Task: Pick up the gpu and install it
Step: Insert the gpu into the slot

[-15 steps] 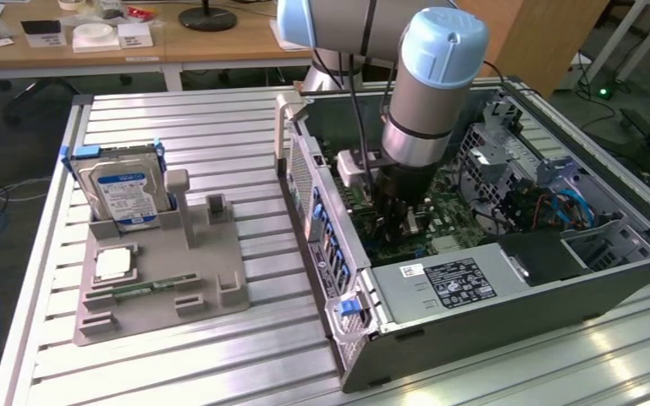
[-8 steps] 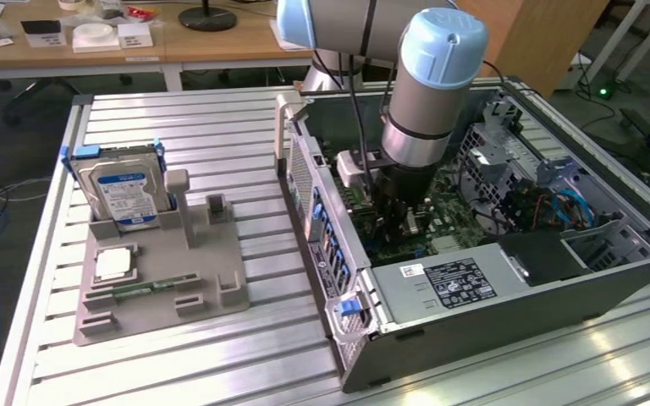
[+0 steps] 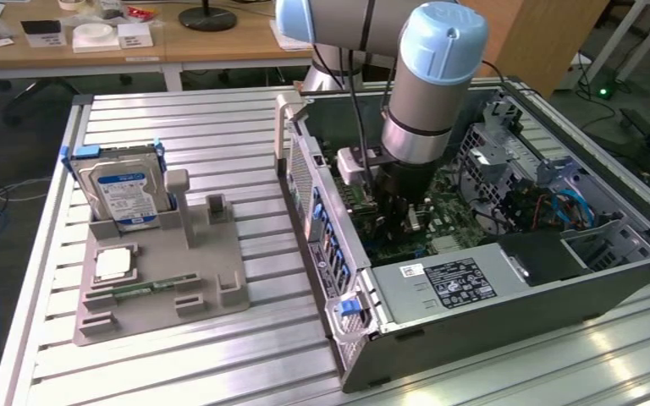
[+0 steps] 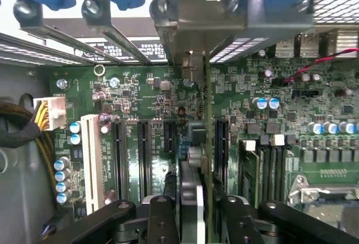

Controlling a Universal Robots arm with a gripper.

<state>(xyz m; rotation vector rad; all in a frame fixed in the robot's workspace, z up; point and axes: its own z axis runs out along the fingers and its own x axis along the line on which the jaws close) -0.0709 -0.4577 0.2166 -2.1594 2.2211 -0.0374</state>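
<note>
Hand (image 4: 193, 213) grips thin flat gpu (image 4: 206, 143) — over green motherboard (image 4: 146, 95).

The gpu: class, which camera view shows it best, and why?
The wrist view. There the gpu stands edge-on over the motherboard slots, held in the gripper. In the exterior view the arm reaches into the computer case and covers most of the card.

labels on hard drive (image 3: 125, 193), power supply (image 3: 460, 282): unreadable.
</note>
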